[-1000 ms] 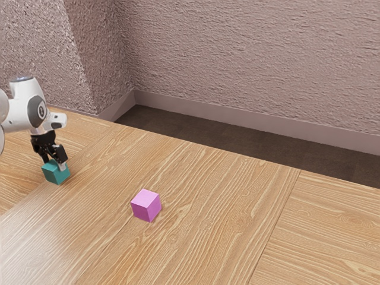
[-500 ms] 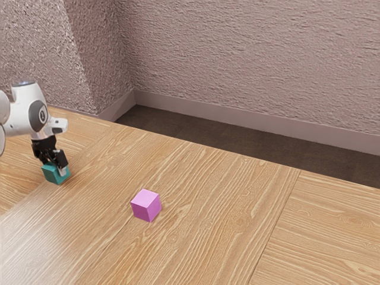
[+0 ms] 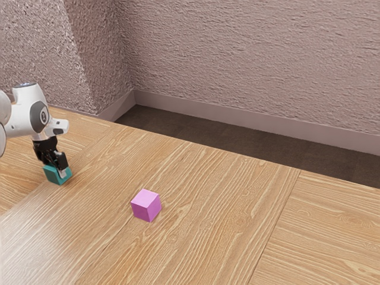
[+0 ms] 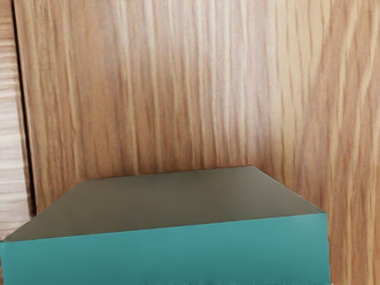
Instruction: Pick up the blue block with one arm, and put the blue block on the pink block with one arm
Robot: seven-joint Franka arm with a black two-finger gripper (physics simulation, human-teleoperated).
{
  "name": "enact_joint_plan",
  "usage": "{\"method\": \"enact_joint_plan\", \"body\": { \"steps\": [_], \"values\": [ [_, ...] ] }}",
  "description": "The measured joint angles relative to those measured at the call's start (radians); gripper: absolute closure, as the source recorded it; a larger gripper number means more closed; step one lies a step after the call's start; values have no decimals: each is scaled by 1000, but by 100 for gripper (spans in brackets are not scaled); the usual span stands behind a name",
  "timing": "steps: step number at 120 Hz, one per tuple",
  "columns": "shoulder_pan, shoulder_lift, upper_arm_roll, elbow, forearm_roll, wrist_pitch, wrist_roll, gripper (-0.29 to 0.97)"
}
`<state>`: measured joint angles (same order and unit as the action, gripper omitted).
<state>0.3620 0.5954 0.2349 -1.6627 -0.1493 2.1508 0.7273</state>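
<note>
Teal-blue cube, matte, sharp-edged, equal on all sides and so without a long axis: blue block. It appears to rest on the table, toward 9 o'clock of the exterior view. We hold the gripper directly over it, pointing straight down. The blue block shows at 6 o'clock of the gripper, touching it or very nearly. Whether the gripper is clamped on it or merely set about it, we cannot tell. In the wrist view the blue block sits close under us, with a brighter top face and a shaded side face.

Pink block: same cube form, matte magenta, one corner turned toward the viewer. It stands well apart, at about 4 o'clock from the gripper, with bare wood between. We judge the carry must run along that line, once the blue block is lifted.

Table: pale oak-look boards with streaked grain and a seam toward 3 o'clock.

Wall: rough mauve plaster, with dark floor at its foot.
</note>
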Motion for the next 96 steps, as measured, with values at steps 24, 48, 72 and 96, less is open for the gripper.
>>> {"method": "enact_joint_plan", "body": {
  "steps": [24, 48, 72, 96],
  "values": [
    [0, 0, 0, 0, 1, 0, -1, 27],
    [-1, -2, 0, -1, 3, 2, -4, 29],
    [-2, -44, 0, -11, 5, -2, -7, 33],
    [-3, -216, -53, -146, 21, -4, -21, 33]
  ]
}}
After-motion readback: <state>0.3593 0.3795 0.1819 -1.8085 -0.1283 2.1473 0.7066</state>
